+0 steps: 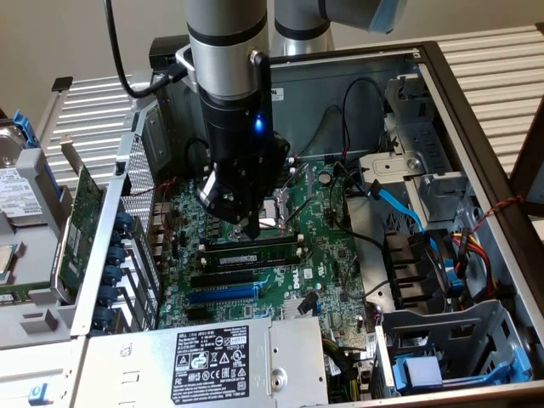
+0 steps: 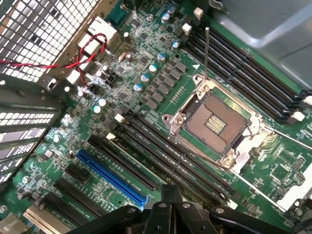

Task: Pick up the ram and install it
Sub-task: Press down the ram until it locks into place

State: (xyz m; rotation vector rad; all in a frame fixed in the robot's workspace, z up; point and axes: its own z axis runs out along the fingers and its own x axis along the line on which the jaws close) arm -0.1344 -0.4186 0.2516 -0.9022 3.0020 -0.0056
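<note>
Claw (image 1: 252, 228) shut, gripping nothing I can see, tips pressing down on the ram (image 1: 255, 253) directly beneath it, which sits in its slot beside the CPU socket (image 2: 214, 124), probably seating it.

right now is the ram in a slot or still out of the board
In a slot: the ram lies flat along the motherboard slots in the exterior view, directly under the shut gripper. Whether it is fully seated, cannot tell.
</note>
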